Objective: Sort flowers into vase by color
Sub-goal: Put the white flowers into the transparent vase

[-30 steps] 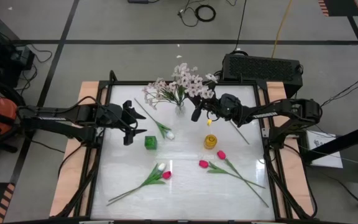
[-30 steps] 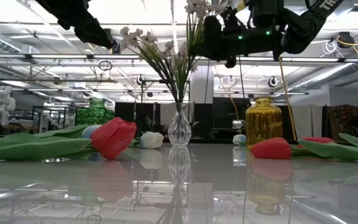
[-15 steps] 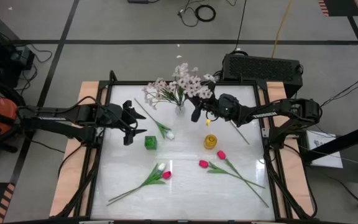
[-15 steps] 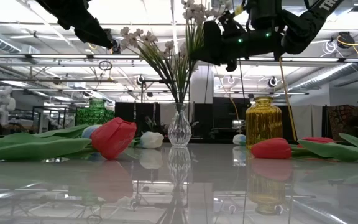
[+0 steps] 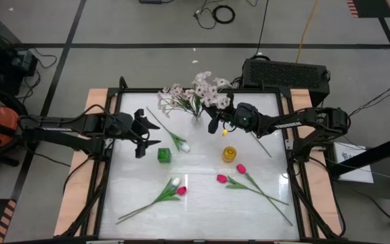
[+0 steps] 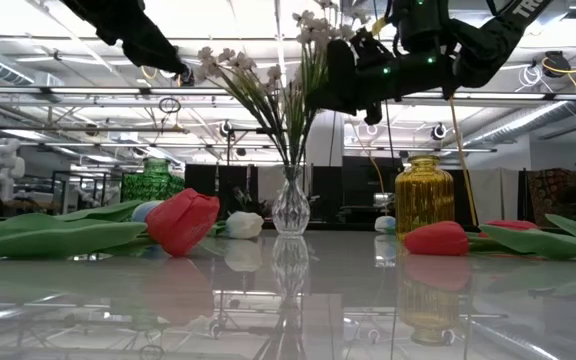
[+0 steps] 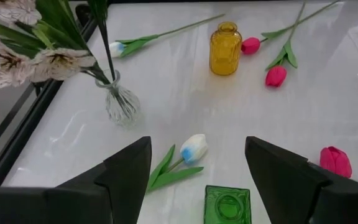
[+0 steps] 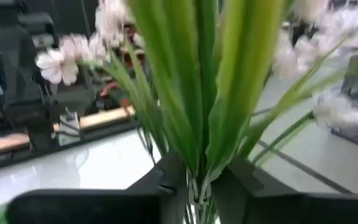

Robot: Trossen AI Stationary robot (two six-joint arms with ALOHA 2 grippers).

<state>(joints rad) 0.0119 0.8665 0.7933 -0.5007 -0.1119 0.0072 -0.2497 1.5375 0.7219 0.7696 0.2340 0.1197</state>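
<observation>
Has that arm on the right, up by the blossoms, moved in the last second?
Yes, slightly. In the low view the right end effector has sunk a little, and the spray of blossoms has shifted with it.

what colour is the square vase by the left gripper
Green glass; the square vase shows best in the left wrist view, between the left gripper fingers.

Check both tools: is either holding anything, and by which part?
The right tool pinches the blossom spray by its green stems above the clear vase. The left tool holds nothing.
</observation>
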